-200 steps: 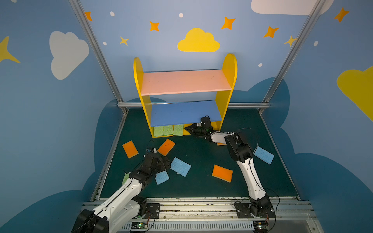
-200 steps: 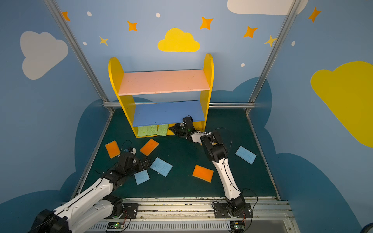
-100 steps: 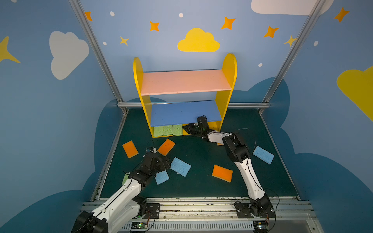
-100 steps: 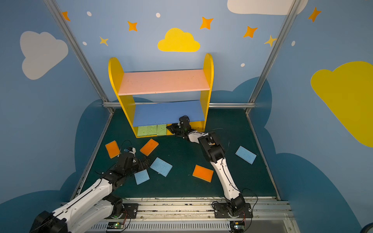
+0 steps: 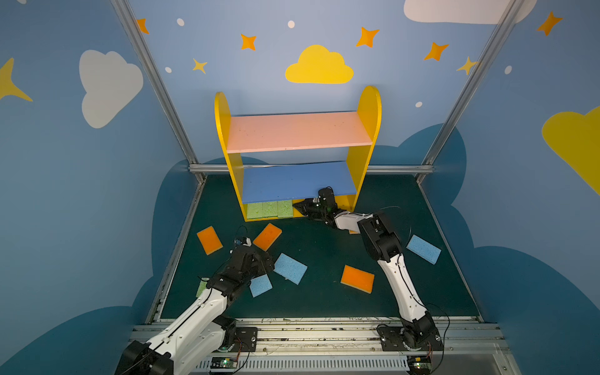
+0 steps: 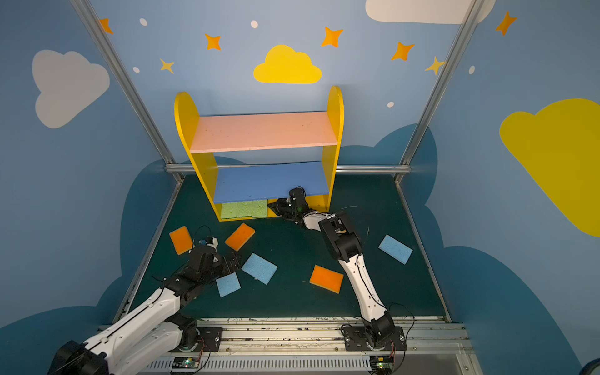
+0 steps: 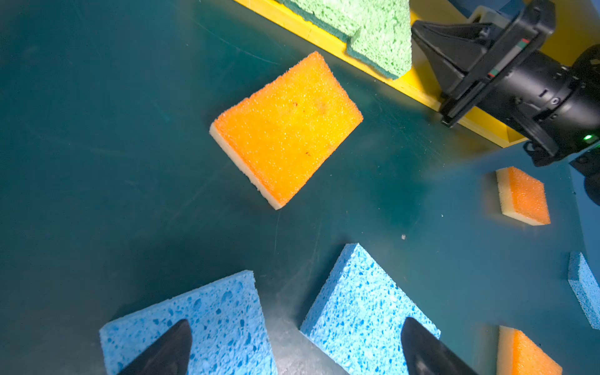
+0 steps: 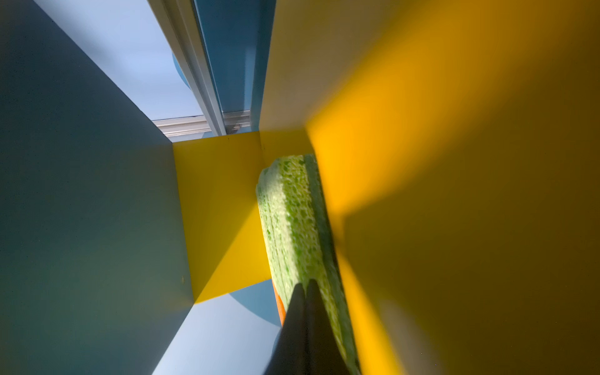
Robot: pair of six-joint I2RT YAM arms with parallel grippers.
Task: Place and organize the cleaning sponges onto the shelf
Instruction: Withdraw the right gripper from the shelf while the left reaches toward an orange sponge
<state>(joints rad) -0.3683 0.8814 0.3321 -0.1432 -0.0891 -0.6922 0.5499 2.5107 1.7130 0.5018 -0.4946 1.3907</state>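
Note:
The shelf [image 5: 298,131] [image 6: 263,131] stands at the back of the mat in both top views. Three light green sponges [image 5: 269,209] [image 6: 243,209] lie side by side on the left of its yellow bottom board. My right gripper [image 5: 296,205] [image 8: 306,282] is shut and empty under the blue board, its tips against the nearest green sponge [image 8: 292,211]. My left gripper [image 7: 296,324] [image 5: 264,261] hangs open above two blue sponges [image 7: 211,318] [image 7: 360,308], holding nothing. An orange sponge [image 7: 285,130] lies beyond them.
Loose on the mat are orange sponges [image 5: 209,240] [image 5: 357,279] and a blue sponge [image 5: 423,249] at the right. Another orange sponge [image 5: 354,231] shows partly under the right arm. A green sponge [image 5: 201,287] peeks from under the left arm. Walls close three sides.
The right gripper has slid left along the bottom board, and the green sponge in front of it now sits against the other two. The left arm has stayed put.

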